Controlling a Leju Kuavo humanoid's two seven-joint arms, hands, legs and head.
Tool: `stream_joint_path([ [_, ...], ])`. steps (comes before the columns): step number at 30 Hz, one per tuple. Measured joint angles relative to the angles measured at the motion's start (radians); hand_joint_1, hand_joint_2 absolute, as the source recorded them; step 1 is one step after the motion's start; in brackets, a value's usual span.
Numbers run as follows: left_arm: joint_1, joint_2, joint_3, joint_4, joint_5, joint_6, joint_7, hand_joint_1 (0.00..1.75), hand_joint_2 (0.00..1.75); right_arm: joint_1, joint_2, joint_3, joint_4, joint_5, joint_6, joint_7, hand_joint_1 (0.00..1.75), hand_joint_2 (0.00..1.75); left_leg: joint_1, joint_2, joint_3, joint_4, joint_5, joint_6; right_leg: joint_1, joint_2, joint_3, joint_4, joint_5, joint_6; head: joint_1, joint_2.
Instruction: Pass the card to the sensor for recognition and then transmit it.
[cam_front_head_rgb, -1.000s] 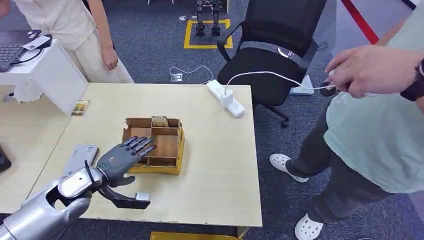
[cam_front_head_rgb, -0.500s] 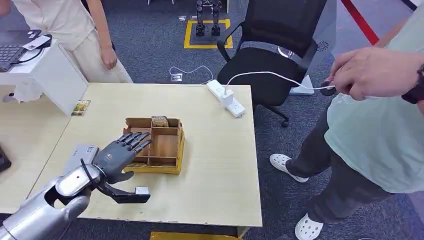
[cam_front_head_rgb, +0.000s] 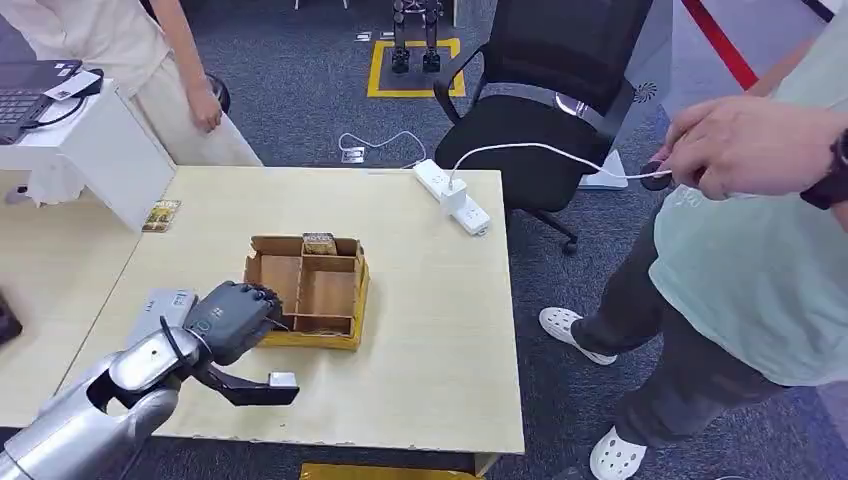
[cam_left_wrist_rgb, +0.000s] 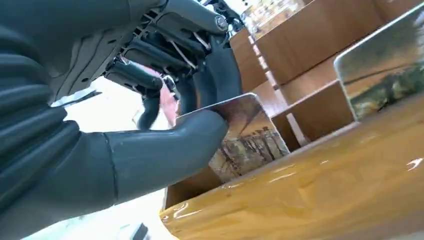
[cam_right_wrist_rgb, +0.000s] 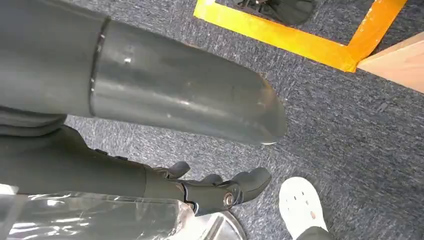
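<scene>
Down low over the carpet, right hand with fingers a bit bent; cannot tell if open or closed.

On the near left of the table, left hand curled over the near left corner of the box. In the wrist view, thumb pressing the card against the dark fingers, so holding it. Card upright, lower part inside that near left compartment.

To do this step well, probably: keep the pinch firm, lift straight up so the card edge does not catch the cardboard wall, then carry it left to the grey flat device just beside the box, likely the sensor. Could slip, since just a small part of the card is gripped.

Inside the box: another picture card standing in a compartment close by, cannot tell which. Farther back, a small stack of cards in the far right compartment.

Far right on the table, a white power strip.
</scene>
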Motion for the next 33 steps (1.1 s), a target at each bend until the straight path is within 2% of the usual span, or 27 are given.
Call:
stream_joint_path([
  [5,0.002,-0.002,0.001,0.002,0.009,0.003,-0.013,1.75,1.75,0.000,0.001,-0.002,0.000,-0.003,0.001,0.000,0.00,0.00,0.000,0.000,0.000,0.000,0.000,0.000,0.000,0.000,0.000,0.000,0.000,0.000,0.000,0.000],
  [9,0.011,-0.008,0.008,0.002,0.018,0.052,-0.042,1.75,1.75,0.000,0.003,-0.002,-0.006,-0.001,0.005,0.002,0.00,0.00,0.000,0.000,0.000,0.000,0.000,0.000,0.000,0.000,0.000,0.000,0.000,0.000,0.000,0.000],
  [20,0.011,-0.010,0.011,0.002,0.018,0.060,-0.044,1.75,1.75,0.000,0.004,-0.002,-0.006,0.000,0.006,0.002,0.00,0.00,0.000,0.000,0.000,0.000,0.000,0.000,0.000,0.000,0.000,0.000,0.000,0.000,0.000,0.000],
  [23,0.012,-0.015,0.018,0.002,0.018,0.089,-0.047,1.75,1.75,0.000,0.004,-0.002,-0.006,0.002,0.006,0.002,0.00,0.00,0.000,0.000,0.000,0.000,0.000,0.000,0.000,0.000,0.000,0.000,0.000,0.000,0.000,0.000],
  [25,0.008,-0.019,0.036,0.000,0.018,0.115,-0.046,1.75,1.75,0.002,0.006,-0.002,-0.011,0.003,0.007,0.002,0.00,0.00,0.000,0.000,0.000,0.000,0.000,0.000,0.000,0.000,0.000,0.000,0.000,0.000,0.000,0.000],
  [26,-0.013,-0.021,0.071,-0.010,0.023,0.127,-0.035,1.75,1.75,0.006,0.007,-0.002,-0.018,0.005,0.007,0.003,0.00,0.00,0.000,0.000,0.000,0.000,0.000,0.000,0.000,0.000,0.000,0.000,0.000,0.000,0.000,0.000],
  [27,-0.065,-0.015,0.140,-0.025,0.015,0.130,-0.022,1.75,1.75,0.011,0.007,-0.002,-0.026,0.003,0.006,0.008,0.00,0.00,0.000,0.000,0.000,0.000,0.001,0.000,0.000,0.000,0.000,0.000,0.000,0.000,0.000,0.000],
  [28,-0.110,-0.006,0.201,-0.032,0.015,0.124,-0.032,1.75,1.75,0.013,0.007,0.011,-0.029,-0.067,-0.025,0.017,0.00,0.00,0.000,0.000,0.001,0.000,0.001,0.000,0.000,0.000,0.000,0.000,0.000,0.000,0.000,0.000],
  [29,-0.167,0.001,0.273,-0.032,0.016,0.126,-0.013,1.75,1.75,0.013,0.002,0.050,-0.029,-0.119,-0.045,0.027,0.00,0.00,0.000,0.000,0.001,0.000,0.001,0.000,0.000,0.000,0.000,0.000,0.000,0.000,-0.001,0.000],
  [33,-0.213,-0.009,0.286,-0.008,-0.006,0.131,-0.001,1.75,1.75,0.007,0.002,0.064,-0.029,-0.107,-0.040,0.023,0.00,0.00,0.000,0.000,0.001,0.000,0.001,0.000,0.000,0.000,0.000,0.000,0.000,0.000,0.000,0.000],
])
